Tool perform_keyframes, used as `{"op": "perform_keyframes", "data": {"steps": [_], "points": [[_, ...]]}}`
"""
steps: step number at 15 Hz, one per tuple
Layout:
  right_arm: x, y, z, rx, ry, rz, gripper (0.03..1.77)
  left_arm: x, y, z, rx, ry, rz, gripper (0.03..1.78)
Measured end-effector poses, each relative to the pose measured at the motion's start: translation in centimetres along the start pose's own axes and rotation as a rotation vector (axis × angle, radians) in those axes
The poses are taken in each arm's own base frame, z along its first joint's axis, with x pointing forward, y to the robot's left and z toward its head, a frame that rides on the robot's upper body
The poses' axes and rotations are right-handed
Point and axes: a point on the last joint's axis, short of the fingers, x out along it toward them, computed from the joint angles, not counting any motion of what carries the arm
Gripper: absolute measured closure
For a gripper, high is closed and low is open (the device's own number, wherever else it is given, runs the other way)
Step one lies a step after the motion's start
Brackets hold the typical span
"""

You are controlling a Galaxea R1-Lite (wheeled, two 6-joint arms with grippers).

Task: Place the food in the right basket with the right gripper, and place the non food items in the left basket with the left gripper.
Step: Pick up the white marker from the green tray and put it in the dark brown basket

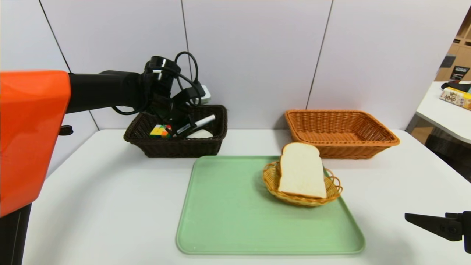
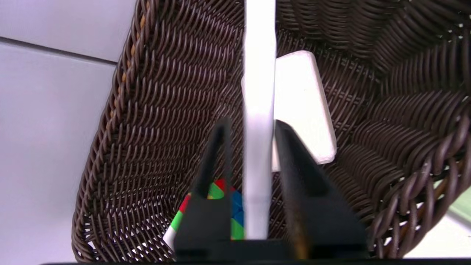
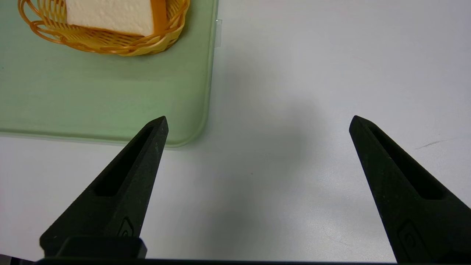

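Item, landmark: dark basket, at the robot's left; all places below are reckoned from it.

Item, white pen-like stick: over the dark basket's inside, between the jaws of my left gripper. Its long axis runs roughly across the fingers, one end sticking out on each side of them. Across it, one finger stands a little apart and the other lies close beside; I read the jaws as open, the grip let go or nearly so. Whether the stick bears on anything below, I cannot tell.

Item, white block and coloured cube: inside the dark basket, the block beyond the fingertips, the cube nearer the palm.

Item, my right gripper: well to the right of the dark basket and nearer me, parked, jaws wide, nothing between them.

Judgement: the left arm is the near one. I should back out upwards, square to the stick's length, lest a finger drag it.
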Motion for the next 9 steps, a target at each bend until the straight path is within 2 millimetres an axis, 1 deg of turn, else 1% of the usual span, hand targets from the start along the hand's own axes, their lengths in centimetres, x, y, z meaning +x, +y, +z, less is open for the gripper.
{"op": "perform_keyframes", "data": {"steps": [2, 5, 7, 9], "points": [[0.0, 0.0, 0.0, 0.0, 0.002, 0.0, 0.1, 0.1, 0.0, 0.1, -0.019, -0.007, 0.006, 0.98], [0.0, 0.0, 0.0, 0.0, 0.0, 0.001, 0.1, -0.6, 0.5, 0.6, -0.078, -0.036, 0.041, 0.7], [-0.1, 0.0, 0.1, -0.001, -0.004, 0.001, 0.1, -1.9, 0.8, 1.1, -0.185, -0.059, 0.056, 0.56], [-0.2, 0.1, 0.5, -0.005, -0.03, 0.004, 0.1, -3.6, 0.9, 2.1, -0.314, -0.097, 0.069, 0.46]]}}
